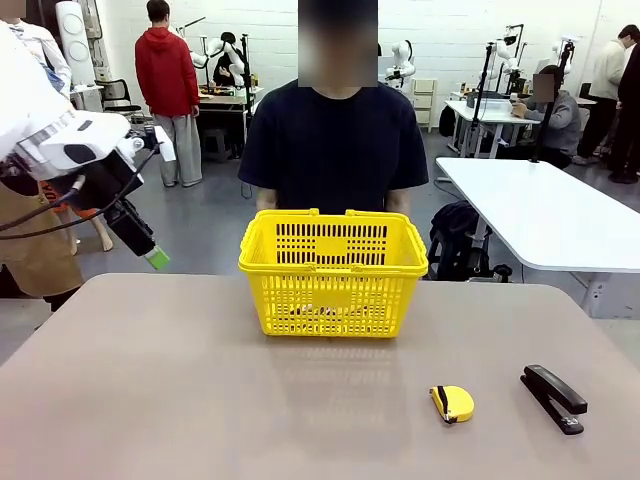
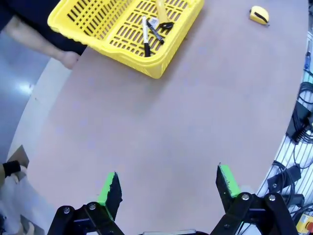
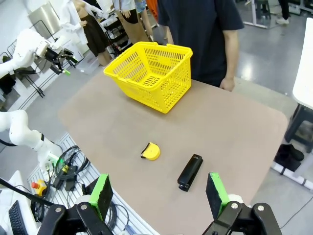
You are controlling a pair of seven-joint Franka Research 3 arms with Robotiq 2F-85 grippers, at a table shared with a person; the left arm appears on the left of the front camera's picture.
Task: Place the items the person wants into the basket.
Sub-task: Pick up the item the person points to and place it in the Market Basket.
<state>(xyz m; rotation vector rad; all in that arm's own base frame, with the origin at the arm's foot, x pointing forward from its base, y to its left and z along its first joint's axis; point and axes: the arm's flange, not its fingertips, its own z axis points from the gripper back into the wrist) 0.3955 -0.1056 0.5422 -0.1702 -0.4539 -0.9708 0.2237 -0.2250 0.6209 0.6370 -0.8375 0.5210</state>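
The yellow basket [image 1: 333, 270] stands at the table's far middle, in front of the person in a black T-shirt [image 1: 335, 140]. In the left wrist view, the basket [image 2: 93, 24] holds a black-and-white marker [image 2: 145, 39], a thin black pen [image 2: 154, 31] and a yellow-and-black utility knife [image 2: 163, 14] on its floor. My left gripper [image 1: 152, 252] hangs high over the table's left edge, well away from the basket. Its fingers [image 2: 113, 188] stand wide open with nothing between them. My right gripper [image 3: 159, 196] is also open and empty, high above the table's near right side.
A yellow tape measure [image 1: 452, 403] and a black stapler [image 1: 553, 397] lie at the table's near right; both also lie below the right gripper, tape measure [image 3: 150, 151] and stapler [image 3: 190, 172]. The person's hand [image 2: 68, 59] rests at the far edge beside the basket.
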